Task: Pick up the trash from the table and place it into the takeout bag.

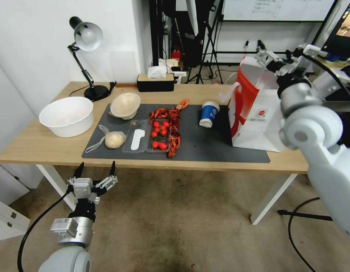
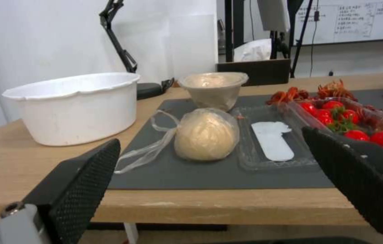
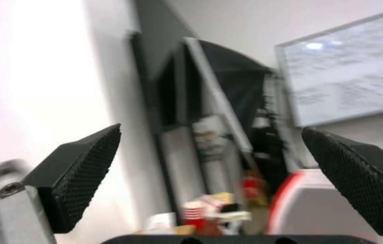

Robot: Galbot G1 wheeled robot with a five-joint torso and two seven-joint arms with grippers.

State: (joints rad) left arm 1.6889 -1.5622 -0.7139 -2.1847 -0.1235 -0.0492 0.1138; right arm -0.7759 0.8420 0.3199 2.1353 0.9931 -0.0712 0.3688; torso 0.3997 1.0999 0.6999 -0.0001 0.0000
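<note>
Trash lay spread over the dark grey mat (image 1: 205,145) that covered the middle of the table (image 1: 39,145). Taking the mat as the marker: a blue paper cup (image 1: 209,114) stood tilted on its far right part, a clear bag with a beige lump (image 1: 113,139) rested on its near left corner, and a beige paper bowl (image 1: 125,105) sat tipped on its far left corner. A clear plastic tray (image 1: 136,141) lay just right of the bagged lump, with a box of cherry tomatoes (image 1: 159,135) beside it and red crayfish shells (image 1: 174,130) along the mat's middle. Off the mat's left edge stood a white tub (image 1: 67,115); behind the mat were a desk lamp (image 1: 86,56) and a tissue box (image 1: 156,81).

The takeout bag (image 1: 254,109) stood upright at the mat's right end, its mouth open upward.

The left gripper (image 1: 96,169) hung below and in front of the mat's near left corner, short of the table edge, its fingers (image 2: 81,184) spread wide and empty, facing the bagged lump. The right gripper (image 1: 266,54) was raised above the takeout bag's mouth, beyond the mat's right end, its fingers (image 3: 76,173) also wide apart with nothing between them.
</note>
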